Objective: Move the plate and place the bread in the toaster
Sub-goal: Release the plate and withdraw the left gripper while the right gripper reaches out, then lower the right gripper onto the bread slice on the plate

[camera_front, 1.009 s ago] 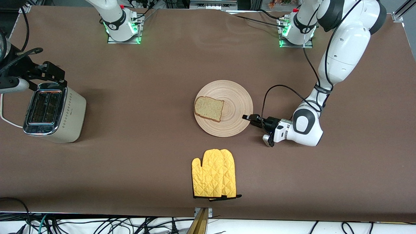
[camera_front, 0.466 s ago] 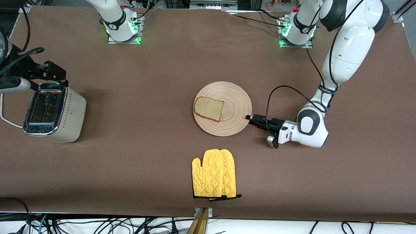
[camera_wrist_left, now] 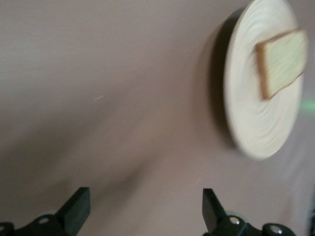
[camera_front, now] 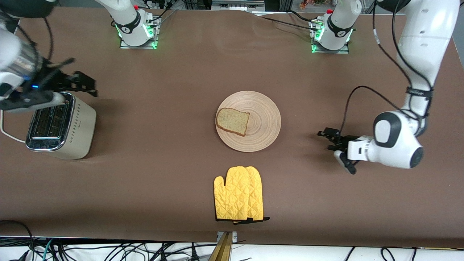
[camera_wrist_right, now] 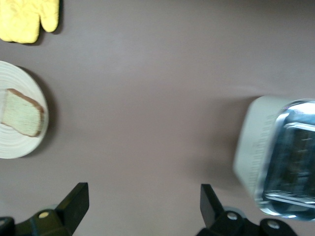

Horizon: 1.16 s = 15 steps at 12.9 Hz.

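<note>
The round wooden plate (camera_front: 264,119) lies flat mid-table with the bread (camera_front: 233,121) on its half toward the right arm's end. My left gripper (camera_front: 327,140) is open and empty, low over bare table toward the left arm's end, well apart from the plate's rim. Its wrist view shows the plate (camera_wrist_left: 256,113) and the bread (camera_wrist_left: 281,64) ahead of the left gripper (camera_wrist_left: 145,206). The toaster (camera_front: 59,127) stands at the right arm's end. My right gripper (camera_front: 88,85) hovers open above the table beside the toaster's top. The right wrist view shows the toaster (camera_wrist_right: 275,157), plate (camera_wrist_right: 19,145), bread (camera_wrist_right: 22,114) and right gripper (camera_wrist_right: 142,204).
A yellow oven mitt (camera_front: 239,194) lies nearer the front camera than the plate, also seen as the mitt (camera_wrist_right: 29,19) in the right wrist view. A white cord (camera_front: 9,134) runs from the toaster. Cables hang along the table's front edge.
My left gripper opened, let go of the plate's rim and drew back toward the left arm's end. The right gripper shifted above the toaster toward the table's middle.
</note>
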Tool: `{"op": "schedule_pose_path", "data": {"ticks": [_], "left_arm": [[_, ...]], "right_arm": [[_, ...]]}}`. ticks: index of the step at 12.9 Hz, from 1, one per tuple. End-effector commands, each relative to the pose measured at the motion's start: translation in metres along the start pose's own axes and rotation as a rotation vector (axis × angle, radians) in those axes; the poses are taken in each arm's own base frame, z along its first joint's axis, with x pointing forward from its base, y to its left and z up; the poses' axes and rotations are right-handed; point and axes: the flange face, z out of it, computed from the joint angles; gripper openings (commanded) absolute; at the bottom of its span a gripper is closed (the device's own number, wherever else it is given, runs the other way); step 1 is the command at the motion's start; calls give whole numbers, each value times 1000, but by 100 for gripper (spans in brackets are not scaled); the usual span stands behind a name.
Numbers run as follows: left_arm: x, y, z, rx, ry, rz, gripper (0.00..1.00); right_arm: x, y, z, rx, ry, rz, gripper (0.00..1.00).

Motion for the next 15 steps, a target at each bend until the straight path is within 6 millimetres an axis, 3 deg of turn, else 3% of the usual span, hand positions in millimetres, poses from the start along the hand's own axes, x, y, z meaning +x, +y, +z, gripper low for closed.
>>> {"op": "schedule_pose_path", "data": {"ticks": [1, 4, 7, 8, 10, 11, 13, 15], "left_arm": [[-17, 12, -63, 185, -60, -7, 100], [-23, 63, -124, 353, -109, -164, 100], [-36, 117, -184, 448, -24, -352, 100], [-37, 140, -204, 476, 25, -390, 100], [-42, 165, -240, 524, 108, -475, 100], [-45, 191, -253, 572, 126, -456, 100], [-55, 224, -259, 640, 128, -447, 100], [-72, 244, -239, 629, 146, -577, 100]], "right_arm": [[18, -79, 52, 77, -46, 87, 100], [32, -170, 134, 68, -65, 186, 100], [19, -224, 224, 51, -35, 209, 100], [10, -228, 251, 51, -12, 222, 100], [-12, -247, 297, 57, 29, 252, 100], [-13, -252, 311, 57, 36, 282, 100], [-16, -262, 331, 52, 42, 299, 100], [-15, -263, 350, 54, 48, 346, 98]]}}
